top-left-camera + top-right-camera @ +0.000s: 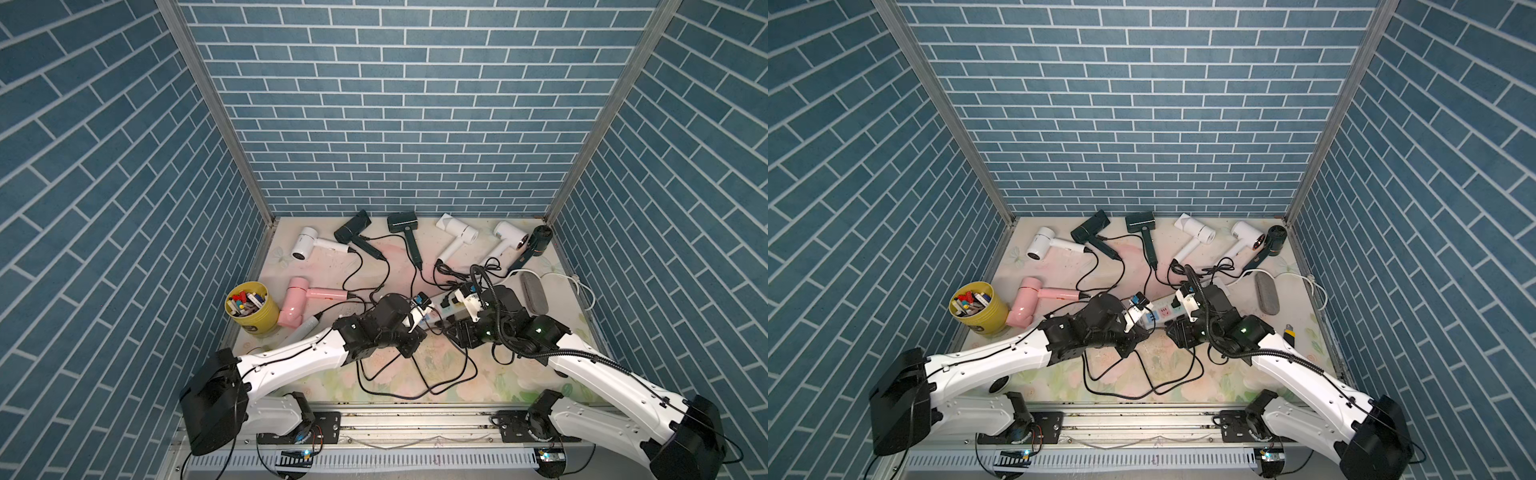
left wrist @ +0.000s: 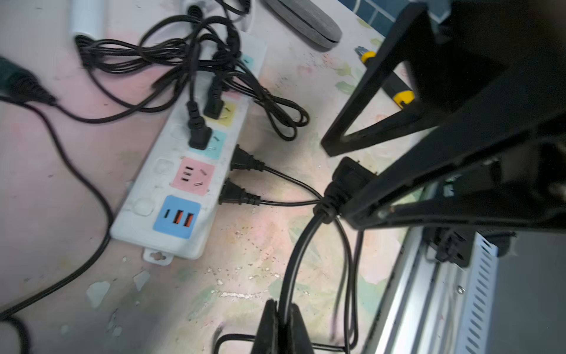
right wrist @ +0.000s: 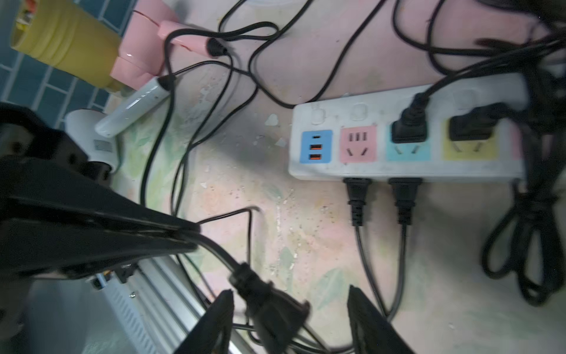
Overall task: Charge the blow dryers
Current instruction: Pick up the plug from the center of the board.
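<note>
My left pincer (image 2: pixel 283 308) is clamped tight on a black cord (image 2: pixel 292 260), a short way behind its plug (image 2: pixel 349 176). The plug stands clear of the table just ahead of that pincer, inside the gap of my right pincer (image 3: pixel 291 289), whose jaws are spread wide. In the left wrist view the plug leans on one right finger. In the right wrist view neither finger presses it, so I judge the right pincer grips nothing.

What matters next is how the plug lies. Its long axis slants across the right pincer's gap, not along the fingers, with the cord end toward the left pincer and the prongs away from it. The right pincer is the nearer one, since it already surrounds the plug.

The strip (image 3: pixel 407 167) lies flat, near and ahead of both pincers. Its pink socket (image 3: pixel 357 144) is bare, toward the strip end closer to the left pincer. Two plugs fill the next top sockets and two more sit in the side facing the pincers. That socket faces up, so I reckon the prongs must be turned downward before any push.

Most of the dryers (image 1: pixel 455 235) lie beyond the strip from both pincers. I cannot tell which one owns this cord.
</note>
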You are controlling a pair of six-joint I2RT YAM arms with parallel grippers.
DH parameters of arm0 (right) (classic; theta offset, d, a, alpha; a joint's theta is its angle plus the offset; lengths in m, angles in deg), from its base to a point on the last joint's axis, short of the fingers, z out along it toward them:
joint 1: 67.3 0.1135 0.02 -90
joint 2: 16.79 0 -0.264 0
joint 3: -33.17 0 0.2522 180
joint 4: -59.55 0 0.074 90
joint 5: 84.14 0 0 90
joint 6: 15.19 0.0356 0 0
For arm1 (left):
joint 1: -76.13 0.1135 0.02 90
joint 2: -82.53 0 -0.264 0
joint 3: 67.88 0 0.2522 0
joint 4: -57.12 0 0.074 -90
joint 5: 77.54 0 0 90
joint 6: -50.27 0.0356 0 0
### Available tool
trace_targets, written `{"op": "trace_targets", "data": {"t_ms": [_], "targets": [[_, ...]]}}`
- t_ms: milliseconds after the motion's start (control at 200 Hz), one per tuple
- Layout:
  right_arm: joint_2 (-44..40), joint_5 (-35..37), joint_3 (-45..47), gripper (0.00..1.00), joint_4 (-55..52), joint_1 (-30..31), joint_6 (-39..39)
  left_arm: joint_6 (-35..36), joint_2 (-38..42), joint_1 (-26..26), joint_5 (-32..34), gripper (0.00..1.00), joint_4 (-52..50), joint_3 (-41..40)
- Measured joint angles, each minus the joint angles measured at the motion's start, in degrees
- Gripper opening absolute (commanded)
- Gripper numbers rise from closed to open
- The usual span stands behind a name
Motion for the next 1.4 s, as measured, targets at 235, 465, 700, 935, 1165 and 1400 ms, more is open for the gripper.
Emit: {"op": "trace_targets", "data": {"t_ms": [235,465,700,935,1165,1400], "targets": [[-5.1,6.7,-1.5,0.84,-5.8,-4.1,6.8,-3.8,-0.7,-5.7,16.1,0.0,7.5,-2.5],[-3.1,3.6,-2.6,0.79,-3.2,-4.5,18.7,-4.8,-3.7,-9.7,26.1,0.0,16.4,-4.4],[0.1,-0.4,-2.6,0.81,1.0,-4.5,33.4,-4.9,-7.5,-12.5,31.9,0.0,21.2,-4.7],[2.8,-1.8,-2.6,0.63,5.9,-4.2,42.4,-4.9,-9.8,-14.1,33.8,0.0,23.5,-4.6],[6.4,-1.4,-2.3,0.62,7.1,-2.4,45.9,-4.9,-10.5,-14.8,35.2,0.0,24.2,-4.6],[5.7,1.0,-1.7,0.64,6.3,-1.4,48.3,-4.9,-10.9,-15.1,35.5,0.0,24.3,-4.6]]}}
